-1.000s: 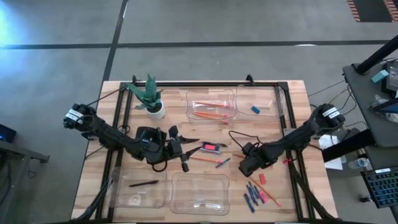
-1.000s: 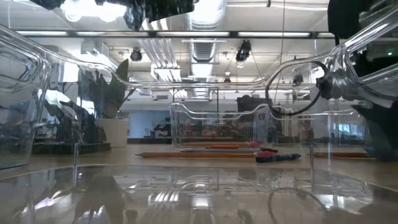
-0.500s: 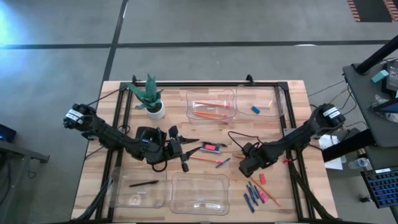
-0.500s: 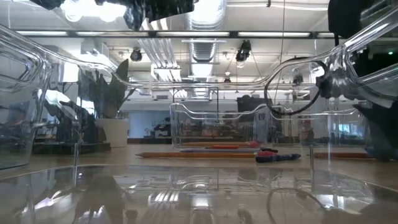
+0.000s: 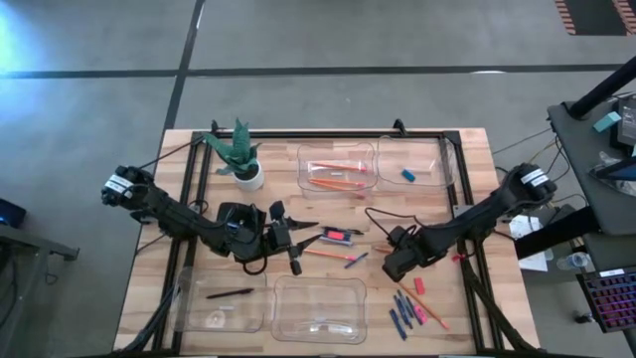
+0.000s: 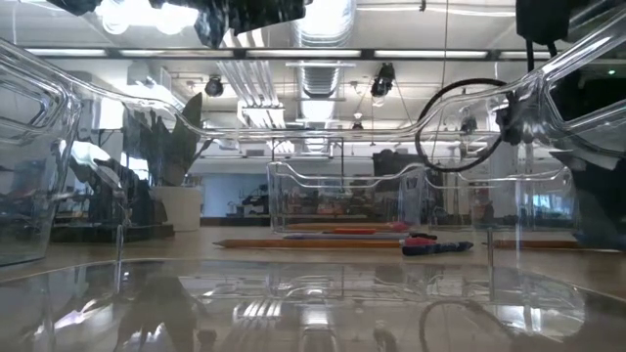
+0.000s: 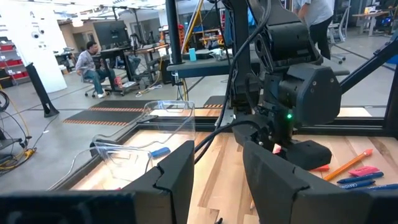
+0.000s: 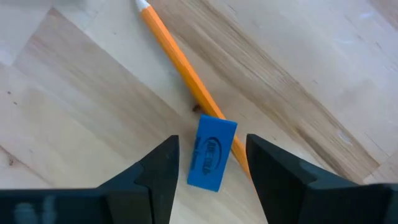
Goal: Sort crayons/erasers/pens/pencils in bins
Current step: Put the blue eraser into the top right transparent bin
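Blue eraser (image 8: pixel 212 154) between right gripper (image 8: pixel 210 163) fingers, touching pencil (image 8: pixel 180 64)

The right gripper (image 8: pixel 208 165) is held low over the table's middle, fingers parted. The left gripper (image 5: pixel 295 246) is stretched toward it, fingers apart.

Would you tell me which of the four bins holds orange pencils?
The far bin nearer the plant; its neighbour holds a blue eraser.
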